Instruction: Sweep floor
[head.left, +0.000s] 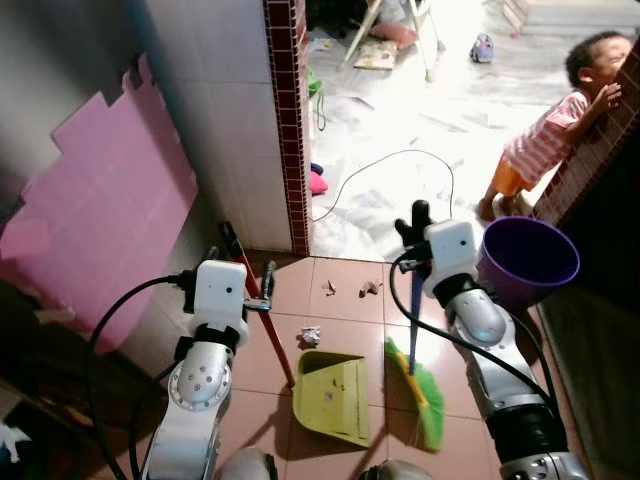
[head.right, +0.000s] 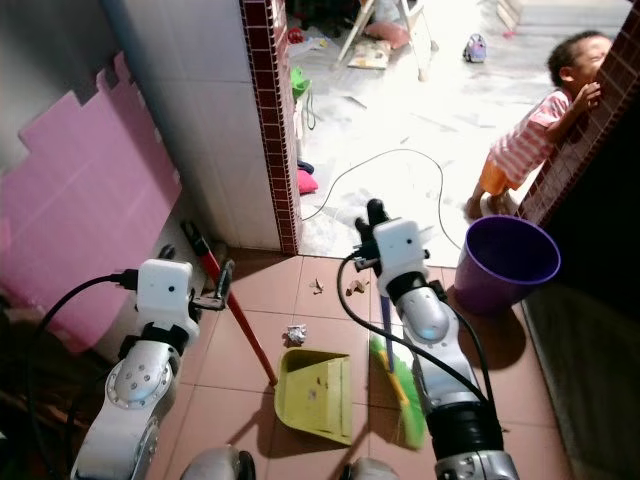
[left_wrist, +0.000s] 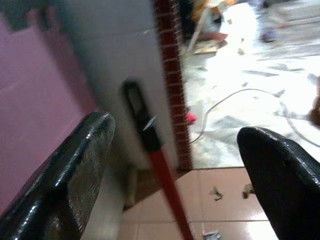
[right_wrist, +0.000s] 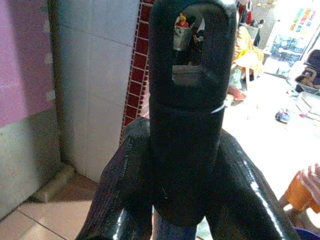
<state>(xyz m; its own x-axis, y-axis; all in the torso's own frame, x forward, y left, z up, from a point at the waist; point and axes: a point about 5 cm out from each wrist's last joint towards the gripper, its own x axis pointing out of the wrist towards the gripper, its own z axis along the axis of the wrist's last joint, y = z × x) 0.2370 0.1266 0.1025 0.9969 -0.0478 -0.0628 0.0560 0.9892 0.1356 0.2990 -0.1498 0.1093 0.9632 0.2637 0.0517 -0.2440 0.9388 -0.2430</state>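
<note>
While the right claw (head.left: 418, 216) is clenched on the black top end of the blue broom handle (head.left: 413, 310), as the right wrist view shows with both fingers pressed against the grip, the green broom head (head.left: 420, 385) rests on the terracotta floor tiles (head.left: 345, 285) just right of the yellow-green dustpan (head.left: 333, 394). The left claw (head.left: 243, 272) stands wide open, its two fingers (left_wrist: 75, 170) apart on either side of the dustpan's red handle (head.left: 265, 320); whether either finger touches that handle cannot be told, so the handle is judged ungripped and merely leaning toward the white tiled wall (head.left: 225, 110). Risks, as judgement: with the handle loose, a broom stroke pushing against the pan could slide or tip it, and the handle might fall against the wall or the pink foam mat (head.left: 95, 205) at far left. The crumpled paper scrap (head.left: 310, 334) lies just beyond the pan's far edge, and smaller debris (head.left: 369, 289) lies farther off; a stroke from the broom's present spot could push these past the pan rather than into it. The purple bucket (head.left: 528, 260) sits close on the right of the right arm, within reach of a wide swing. A child (head.left: 560, 125) leans on a brick ledge at far right, and a cable (head.left: 390, 175) trails across the bright floor beyond; both call for short, contained strokes.
</note>
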